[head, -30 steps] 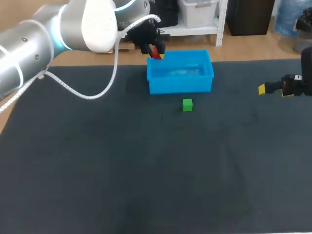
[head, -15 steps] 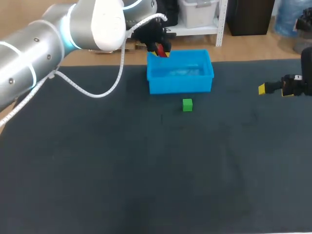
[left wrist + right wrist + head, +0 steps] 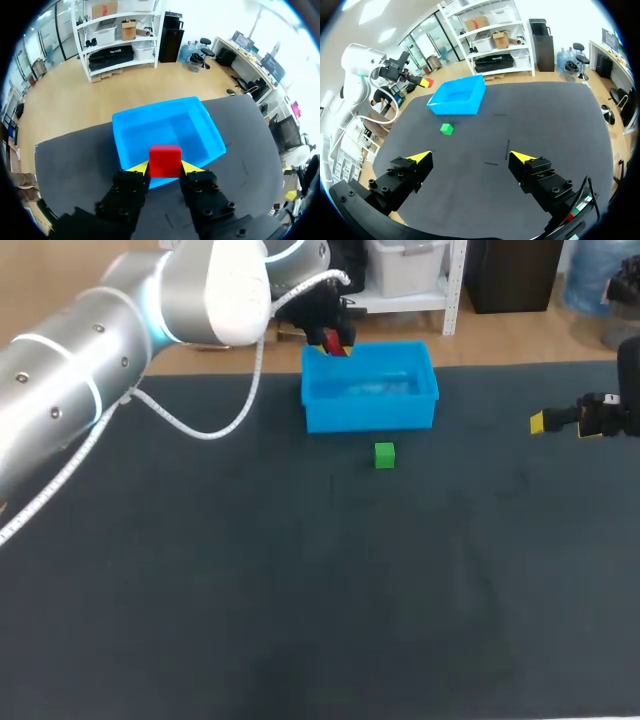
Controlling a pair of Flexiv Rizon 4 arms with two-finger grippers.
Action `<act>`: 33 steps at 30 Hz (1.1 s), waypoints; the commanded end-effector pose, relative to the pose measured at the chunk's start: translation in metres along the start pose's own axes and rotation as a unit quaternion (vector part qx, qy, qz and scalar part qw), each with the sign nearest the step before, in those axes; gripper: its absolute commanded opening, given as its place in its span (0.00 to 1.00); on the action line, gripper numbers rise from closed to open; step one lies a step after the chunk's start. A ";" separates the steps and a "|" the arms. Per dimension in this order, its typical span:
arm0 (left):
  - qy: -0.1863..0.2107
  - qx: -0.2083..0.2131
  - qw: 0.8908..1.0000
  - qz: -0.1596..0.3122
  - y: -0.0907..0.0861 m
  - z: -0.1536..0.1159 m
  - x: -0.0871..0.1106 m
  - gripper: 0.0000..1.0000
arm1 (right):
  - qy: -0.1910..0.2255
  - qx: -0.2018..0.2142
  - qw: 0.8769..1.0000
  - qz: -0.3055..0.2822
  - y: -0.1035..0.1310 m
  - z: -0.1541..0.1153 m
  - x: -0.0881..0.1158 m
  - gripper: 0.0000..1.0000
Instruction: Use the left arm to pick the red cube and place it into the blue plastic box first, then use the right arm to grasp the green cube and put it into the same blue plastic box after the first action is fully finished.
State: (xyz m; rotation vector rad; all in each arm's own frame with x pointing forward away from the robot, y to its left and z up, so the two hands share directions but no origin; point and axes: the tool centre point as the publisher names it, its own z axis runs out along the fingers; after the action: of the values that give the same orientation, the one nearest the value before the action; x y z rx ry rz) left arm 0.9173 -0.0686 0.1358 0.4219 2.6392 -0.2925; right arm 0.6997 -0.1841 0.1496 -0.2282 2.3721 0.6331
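Observation:
My left gripper is shut on the red cube, which sits between its two yellow tips. It hangs above the back left corner of the blue plastic box; in the left wrist view that box lies just ahead of and under the cube. The green cube rests on the dark mat just in front of the box and also shows far ahead of my right gripper as the green cube. My right gripper stands open and empty at the table's right side, its yellow tip pointing left.
The dark mat covers the table. A white cable loops down from my left arm over the mat's back left. The blue box and my left arm show far across the mat from my right gripper.
My left gripper has carried the red cube a little right and back, up over the box's back left corner. The right arm and green cube have stayed put.

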 end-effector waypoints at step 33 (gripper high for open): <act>0.009 -0.026 1.000 -0.011 0.014 0.041 -0.032 0.00 | 0.000 -0.001 1.000 0.000 -0.001 0.000 0.000 1.00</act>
State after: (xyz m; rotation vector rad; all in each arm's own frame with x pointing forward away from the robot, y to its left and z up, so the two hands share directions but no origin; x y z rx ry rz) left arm 0.9451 -0.0680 0.1148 0.3744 2.6189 -0.2323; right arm 0.6997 -0.1841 0.1496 -0.2282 2.3721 0.6331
